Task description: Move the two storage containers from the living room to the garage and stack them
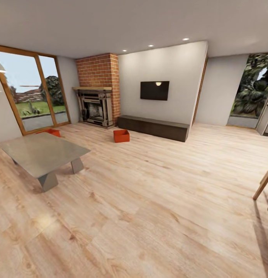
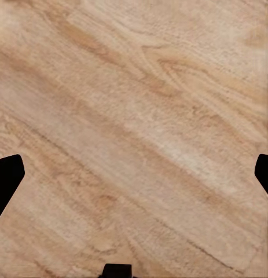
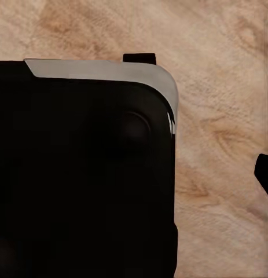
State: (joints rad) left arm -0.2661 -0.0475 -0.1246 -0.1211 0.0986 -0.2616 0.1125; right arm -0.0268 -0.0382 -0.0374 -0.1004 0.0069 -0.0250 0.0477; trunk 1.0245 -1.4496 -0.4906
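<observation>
left end effector (image 2: 134, 174): black finger tips | right wrist view: glossy black rounded body panel (image 3: 81, 174), silver-grey edge

Open plank floor (image 1: 157, 200) ahead; low grey table (image 1: 41, 152) blocks the left.

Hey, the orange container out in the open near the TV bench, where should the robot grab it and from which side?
Probably by its upper rim, from above. The storage container sits upright and open-topped on the wood floor, so its thin walls are exposed for a gripper to pinch. The near wall, facing the robot, looks easiest, since the dark bench stands just behind.
</observation>
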